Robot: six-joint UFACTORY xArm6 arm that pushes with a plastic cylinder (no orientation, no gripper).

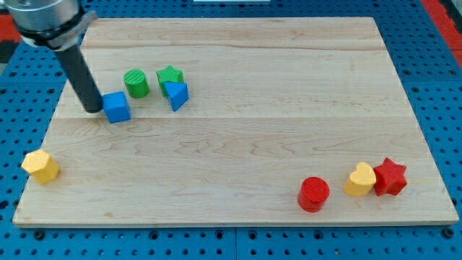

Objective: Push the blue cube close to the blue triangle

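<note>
So the small blue plastic cube [117, 107] sits toward the far left of the board, and my tip [94, 109] is right up against its left side, touching or as good as. No jaws on this thing at all, it's just a straight dark rod, so nothing is being held; it only leans on the cube's flank.

The blue plastic triangle [176, 94] is a little to the right of the cube and slightly farther back, near but not touching, with a strip of bare wood between them. Tucked just behind the triangle is a green star-ish block [170, 75], pretty much touching it. A green cylinder [136, 83] stands just behind and to the right of the cube, left of the star. It's off the direct line between cube and triangle, though close to it.

Everything else is well apart: a yellow hexagonal block [41, 166] at the near left edge, and at the near right a red cylinder [314, 193], a yellow heart block [359, 179] and a red star [390, 176], the last two touching.

The surface is a pale wooden board [274, 108] with visible plank seams, lying on a blue perforated tabletop [426, 43].
</note>
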